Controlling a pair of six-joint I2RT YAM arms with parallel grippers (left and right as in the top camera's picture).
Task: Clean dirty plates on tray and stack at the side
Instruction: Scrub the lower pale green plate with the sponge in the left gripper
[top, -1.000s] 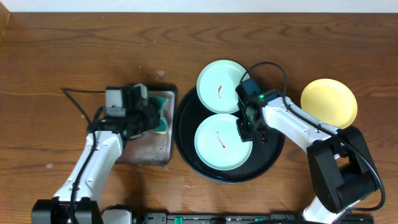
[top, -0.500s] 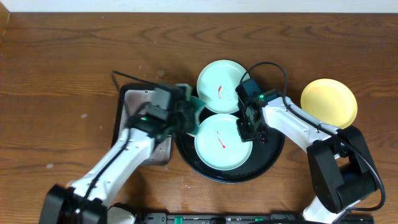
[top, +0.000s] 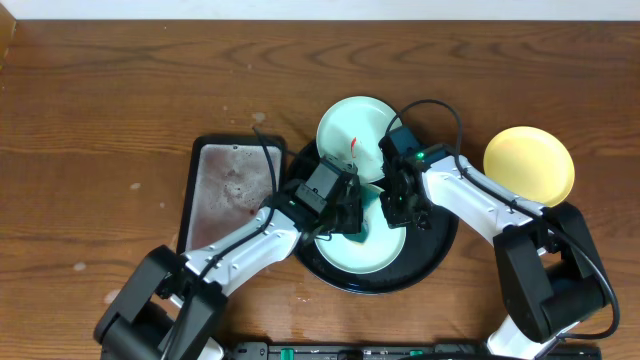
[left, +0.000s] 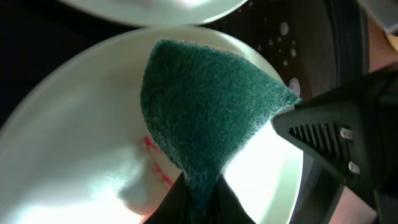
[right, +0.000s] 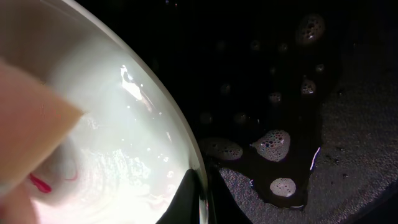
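The black tray (top: 432, 252) holds two mint-white plates. The near plate (top: 372, 255) has a red smear (left: 157, 167); the far plate (top: 345, 125) lies partly over the tray's back rim and has a red smear too. My left gripper (top: 350, 212) is shut on a green sponge (left: 205, 118) and holds it just above the near plate. My right gripper (top: 397, 208) is shut on that plate's right rim (right: 194, 163). The yellow plate (top: 529, 165) lies on the table to the right of the tray.
A small rectangular grey tray (top: 228, 195) with a dark rim lies left of the black tray. Foamy water drops (right: 272, 143) sit on the black tray's floor beside the held plate. My arms cross the table's front half.
My left gripper has carried the sponge from the grey tray rightward to above the near mint-white plate. My right gripper has stayed on the plate's rim.
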